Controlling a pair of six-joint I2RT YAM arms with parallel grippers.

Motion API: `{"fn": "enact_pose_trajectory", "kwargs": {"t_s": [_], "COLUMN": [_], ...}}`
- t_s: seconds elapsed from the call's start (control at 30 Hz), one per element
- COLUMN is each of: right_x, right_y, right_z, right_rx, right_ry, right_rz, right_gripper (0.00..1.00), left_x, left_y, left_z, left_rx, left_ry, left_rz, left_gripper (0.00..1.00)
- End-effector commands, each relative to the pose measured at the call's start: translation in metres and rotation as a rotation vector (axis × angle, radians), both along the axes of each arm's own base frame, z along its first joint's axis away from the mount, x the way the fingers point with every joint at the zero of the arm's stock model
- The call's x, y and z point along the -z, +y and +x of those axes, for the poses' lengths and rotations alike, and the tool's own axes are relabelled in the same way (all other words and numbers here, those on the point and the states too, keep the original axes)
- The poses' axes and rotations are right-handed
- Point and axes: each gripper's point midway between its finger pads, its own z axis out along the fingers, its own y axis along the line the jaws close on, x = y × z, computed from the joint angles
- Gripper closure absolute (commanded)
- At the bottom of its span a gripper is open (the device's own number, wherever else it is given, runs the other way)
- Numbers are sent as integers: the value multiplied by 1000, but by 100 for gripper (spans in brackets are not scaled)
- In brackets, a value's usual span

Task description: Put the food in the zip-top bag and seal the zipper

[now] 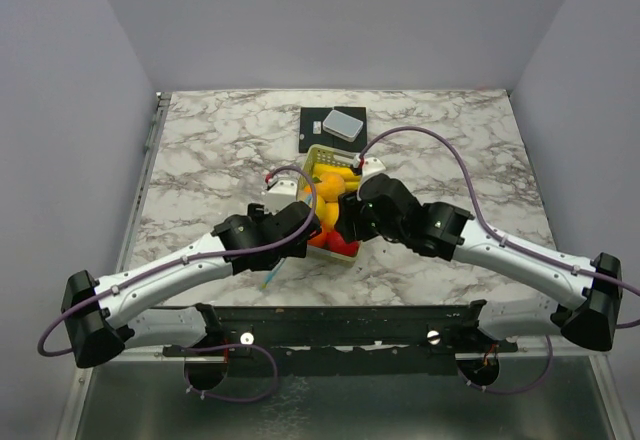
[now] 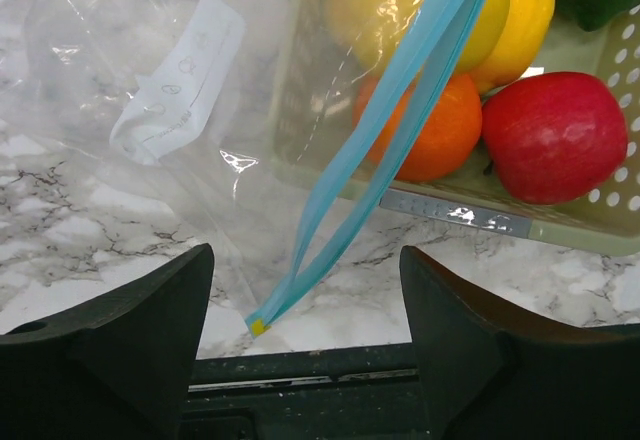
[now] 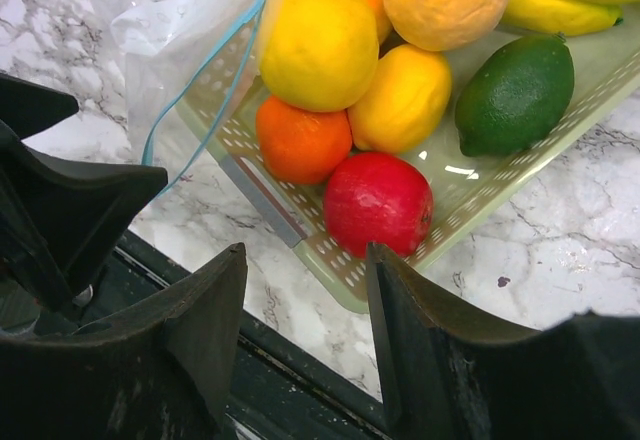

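Observation:
The food lies in a pale slotted basket [image 3: 470, 200]: a red apple [image 3: 378, 203], an orange [image 3: 302, 140], lemons [image 3: 318, 45], a dark green fruit [image 3: 515, 95] and a banana [image 3: 565, 5]. The clear zip-top bag [image 2: 150, 110] lies crumpled over the basket's left side. Its light blue zipper [image 2: 400, 100] hangs down, and its end lies between the tips of my left gripper [image 2: 305, 252], touching neither. That gripper is open. My right gripper [image 3: 305, 250] is open and empty, just above the basket's near corner by the apple. From above, the grippers [image 1: 305, 225] [image 1: 350, 222] are apart, at either side of the basket [image 1: 318, 155].
A small grey box [image 1: 343, 123] sits on a black mat [image 1: 312, 142] behind the basket. The black front rail [image 1: 340, 325] runs along the near table edge, just below both grippers. Marble tabletop [image 1: 200, 160] extends to both sides.

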Motion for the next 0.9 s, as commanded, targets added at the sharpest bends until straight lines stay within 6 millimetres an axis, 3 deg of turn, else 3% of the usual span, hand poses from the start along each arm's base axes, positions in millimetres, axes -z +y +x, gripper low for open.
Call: {"fn": "enact_pose_trajectory", "kwargs": {"t_s": [0.0, 0.23, 0.57, 0.87], "right_x": [-2, -4, -3, -4], "right_y": [-6, -10, -15, -13], "right_z": [-3, -6, -7, -7], "right_rx": [9, 7, 14, 12], "right_ry": [-8, -15, -16, -10], "right_rz": [3, 8, 6, 12], "right_gripper": [43, 43, 43, 43], "left_x": [-2, 3, 18, 31], "left_y": [6, 13, 14, 16], "left_z": [-1, 7, 12, 14], "left_rx": [-79, -137, -134, -133], "left_ry": [-42, -77, -69, -75], "left_rz": [55, 147, 237, 275], "left_gripper": [25, 34, 40, 54]}}
